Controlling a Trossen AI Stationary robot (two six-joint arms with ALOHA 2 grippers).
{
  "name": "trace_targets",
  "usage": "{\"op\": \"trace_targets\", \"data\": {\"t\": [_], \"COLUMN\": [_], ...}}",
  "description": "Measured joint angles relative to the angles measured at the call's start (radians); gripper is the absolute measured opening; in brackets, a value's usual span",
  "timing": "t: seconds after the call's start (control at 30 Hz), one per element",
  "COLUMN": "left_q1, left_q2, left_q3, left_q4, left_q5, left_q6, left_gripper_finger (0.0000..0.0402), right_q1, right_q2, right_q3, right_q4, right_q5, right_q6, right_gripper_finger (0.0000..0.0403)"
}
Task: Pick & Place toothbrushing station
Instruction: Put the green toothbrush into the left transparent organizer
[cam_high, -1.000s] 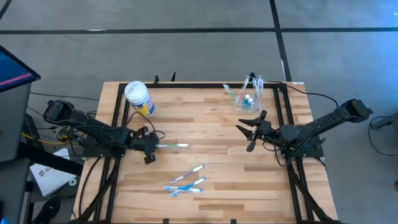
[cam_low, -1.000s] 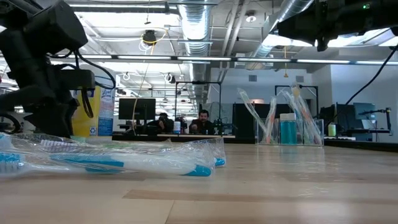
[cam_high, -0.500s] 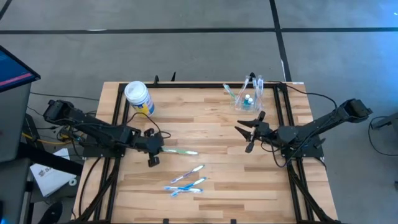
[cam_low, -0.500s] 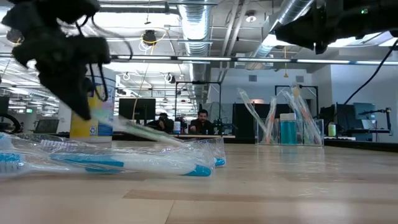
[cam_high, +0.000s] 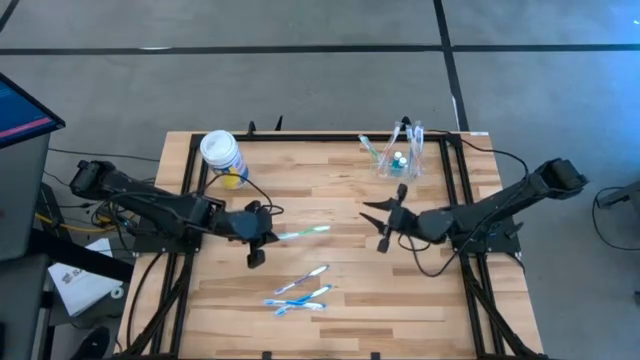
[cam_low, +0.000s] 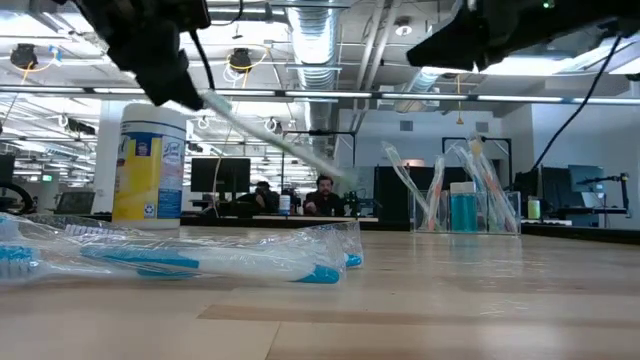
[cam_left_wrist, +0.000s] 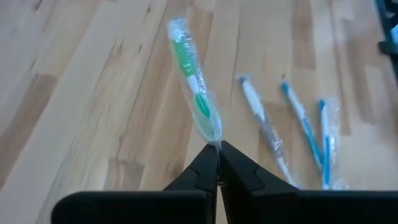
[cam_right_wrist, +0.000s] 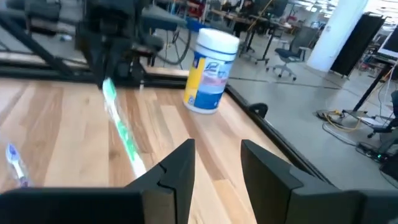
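Observation:
My left gripper (cam_high: 268, 236) is shut on a wrapped green-and-white toothbrush (cam_high: 305, 232) above the middle of the table; the brush also shows in the left wrist view (cam_left_wrist: 189, 74) and the low view (cam_low: 280, 150). My right gripper (cam_high: 372, 226) is open and empty, just right of the brush's free end, which shows beyond its fingers (cam_right_wrist: 121, 134). The see-through cup (cam_high: 403, 160) stands on its base at the far right with several toothbrushes and a teal item in it, and also shows in the low view (cam_low: 465, 205). My left gripper pinches the wrapped toothbrush by its near end (cam_left_wrist: 214, 142) between its two fingertips. The fingers come slanting down from the table's left and lie along the brush. The brush sticks out past them toward the table's right, lifted clear of the table.
A white-lidded yellow-and-blue canister (cam_high: 222, 157) stands at the far left. Several wrapped toothbrushes (cam_high: 300, 292) lie near the front middle of the table and fill the low view's foreground (cam_low: 200, 262). People sit in the room behind the table.
My left gripper has risen and gone toward the table's right with the green toothbrush, lifting it clear of the table. My right gripper has gone toward the table's left, toward the brush's free end, and has stayed open.

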Motion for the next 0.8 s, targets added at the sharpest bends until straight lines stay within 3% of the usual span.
{"op": "trace_targets", "data": {"t": [0.2, 0.8], "left_q1": [0.000, 0.027], "left_q2": [0.000, -0.001], "left_q3": [0.050, 0.166], "left_q4": [0.005, 0.052], "left_q5": [0.000, 0.003], "left_q6": [-0.003, -0.179], "left_gripper_finger": [0.0001, 0.0000], "right_q1": [0.000, 0.026], "right_q2": [0.123, 0.328], "right_q3": [0.104, 0.352], "right_q4": [-0.006, -0.158], "right_q5": [-0.075, -0.101], "right_q6": [-0.056, -0.180], "right_gripper_finger": [0.0120, 0.0120]}}
